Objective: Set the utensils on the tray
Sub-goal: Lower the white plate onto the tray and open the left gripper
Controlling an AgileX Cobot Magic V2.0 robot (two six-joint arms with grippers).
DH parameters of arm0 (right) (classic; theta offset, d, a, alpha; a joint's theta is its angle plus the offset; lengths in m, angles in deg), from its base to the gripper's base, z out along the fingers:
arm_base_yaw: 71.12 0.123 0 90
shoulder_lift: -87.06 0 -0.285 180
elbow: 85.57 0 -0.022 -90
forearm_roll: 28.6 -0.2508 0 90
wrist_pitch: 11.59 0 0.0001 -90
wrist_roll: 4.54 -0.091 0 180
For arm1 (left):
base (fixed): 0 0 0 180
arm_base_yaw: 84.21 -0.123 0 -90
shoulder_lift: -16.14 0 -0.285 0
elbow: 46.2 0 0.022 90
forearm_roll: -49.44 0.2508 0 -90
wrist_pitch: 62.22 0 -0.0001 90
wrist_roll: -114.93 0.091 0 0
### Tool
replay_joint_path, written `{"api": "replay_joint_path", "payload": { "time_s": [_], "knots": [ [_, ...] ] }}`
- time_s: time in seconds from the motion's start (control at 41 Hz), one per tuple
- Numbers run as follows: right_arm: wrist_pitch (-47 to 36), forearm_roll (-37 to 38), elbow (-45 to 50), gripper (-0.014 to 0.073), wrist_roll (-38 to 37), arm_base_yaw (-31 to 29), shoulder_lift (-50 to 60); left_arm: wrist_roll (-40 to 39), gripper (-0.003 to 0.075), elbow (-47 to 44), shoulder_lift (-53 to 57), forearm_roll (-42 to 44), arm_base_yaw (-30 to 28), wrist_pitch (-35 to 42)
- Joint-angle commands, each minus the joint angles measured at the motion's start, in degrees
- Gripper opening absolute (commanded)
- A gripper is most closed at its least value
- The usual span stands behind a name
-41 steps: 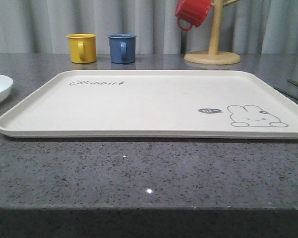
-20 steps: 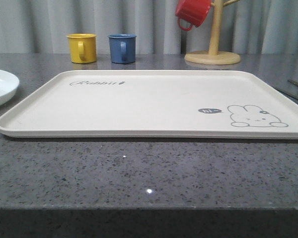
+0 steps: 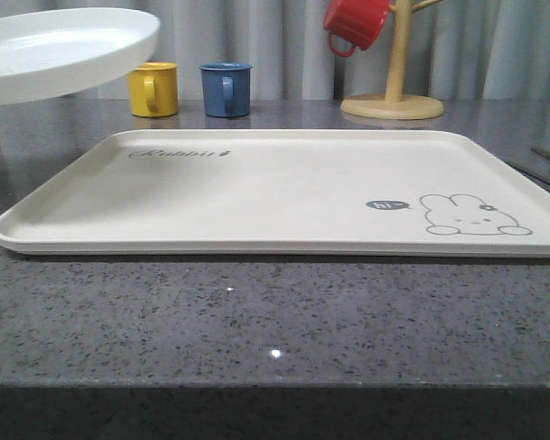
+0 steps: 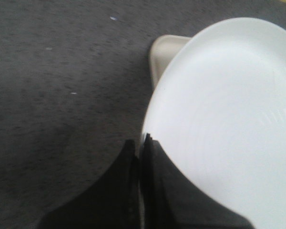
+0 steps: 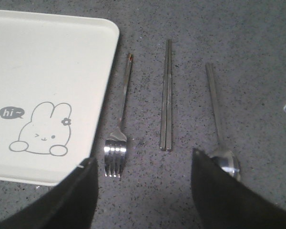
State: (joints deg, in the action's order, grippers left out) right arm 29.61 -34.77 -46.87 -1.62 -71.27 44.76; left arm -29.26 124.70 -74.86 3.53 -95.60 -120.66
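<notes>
- Left gripper clamped on the plate rim — plate airborne beside the tray's left edge; next: carry it over, lower flat
- Right gripper spread above fork, chopsticks, spoon — all off-tray

White plate airborne past the cream tray's corner; fork, chopsticks, spoon apparently lie parallel beside it.

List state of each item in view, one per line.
plate: lifted off the table, gripped at its rim
left gripper: shut on the plate
right gripper: open, holding nothing
tray: flat on the table, nothing on it
fork: on the table beside the tray
chopsticks: on the table, paired
spoon: on the table
red mug: hung on the rack
yellow mug: upright
blue mug: upright
</notes>
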Motion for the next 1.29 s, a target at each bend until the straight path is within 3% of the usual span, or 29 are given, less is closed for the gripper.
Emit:
{"api": "replay_joint_path", "payload": {
  "time_s": [0.0,0.195,0.391,0.781,0.879,1.05,1.269],
  "knots": [
    [-3.61,0.02,-1.38,0.0456,0.02,-0.37,-0.51,0.22,-0.002,1.87,0.43,-3.6,5.45,3.08],
    [-3.61,0.02,-1.38,0.0456,0.02,-0.37,-0.51,-0.11,-0.002,1.87,-2.74,-0.63,14.82,9.04],
    [-3.61,0.02,-1.38,0.0456,0.02,-0.37,-0.51,-6.19,-0.002,3.3,-6.84,7.53,20.99,12.7],
    [-3.61,0.02,-1.38,0.0456,0.02,-0.37,-0.51,-6.19,-0.0012,4.15,-10.0,9.65,21.64,16.03],
    [-3.61,0.02,-1.38,0.0456,0.02,-0.37,-0.51,-6.19,0.0073,4.15,-10.0,9.65,21.64,15.78],
    [-3.61,0.02,-1.38,0.0456,0.02,-0.37,-0.51,-6.19,0.0319,4.15,-10.0,9.79,21.64,14.95],
    [-3.61,0.02,-1.38,0.0456,0.02,-0.37,-0.51,-6.19,0.0348,5.04,-8.02,12.93,21.64,12.85]
  ]
}}
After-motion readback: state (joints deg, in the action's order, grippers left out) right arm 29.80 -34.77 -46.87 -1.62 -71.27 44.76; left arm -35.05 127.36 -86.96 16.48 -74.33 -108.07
